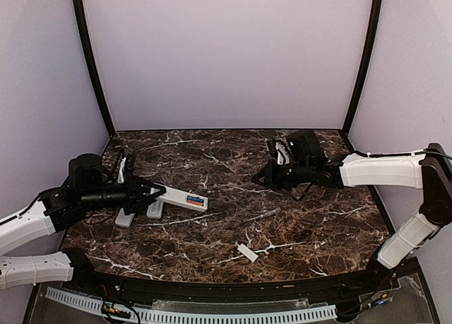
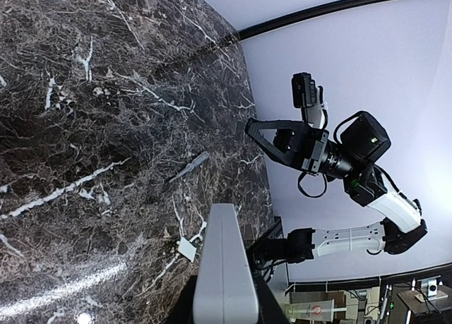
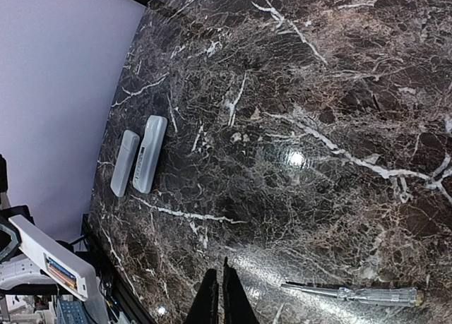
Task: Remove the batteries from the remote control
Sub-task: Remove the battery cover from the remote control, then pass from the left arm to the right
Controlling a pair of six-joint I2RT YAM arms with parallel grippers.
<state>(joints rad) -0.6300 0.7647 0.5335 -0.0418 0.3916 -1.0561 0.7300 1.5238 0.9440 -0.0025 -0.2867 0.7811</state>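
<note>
Clamping one end of a white remote [image 1: 180, 198], the left jaws hold it off the marble worktop [image 1: 212, 154], its length pointing away from them toward the right jaws. The remote's battery bay lies open at the end farthest from the left jaws. In it sit the batteries [image 1: 195, 200], showing as orange and blue; the right wrist view shows them in the same place [image 3: 62, 273].

The right jaws are pressed together with nothing between them, the fingertips [image 3: 206, 303] hanging above the marble, well apart from the held remote. A broad stretch of bare marble lies between the two sets of jaws.

Below the left jaws, on their near side, two spare remotes [image 1: 126, 217] [image 1: 155, 210] lie side by side on the worktop, close to its left edge. On the near side of the right jaws a slim clear-handled tool [image 1: 265, 214] lies flat. Nearer the worktop's edge than the tool, a small flat white cover [image 1: 247, 252] rests just short of the dark front rim [image 1: 212, 292].

Pale walls [image 1: 226, 56] close off the worktop behind and to both sides. The right jaws are nearer the back wall than the left jaws, and the left jaws are close to the left wall.
</note>
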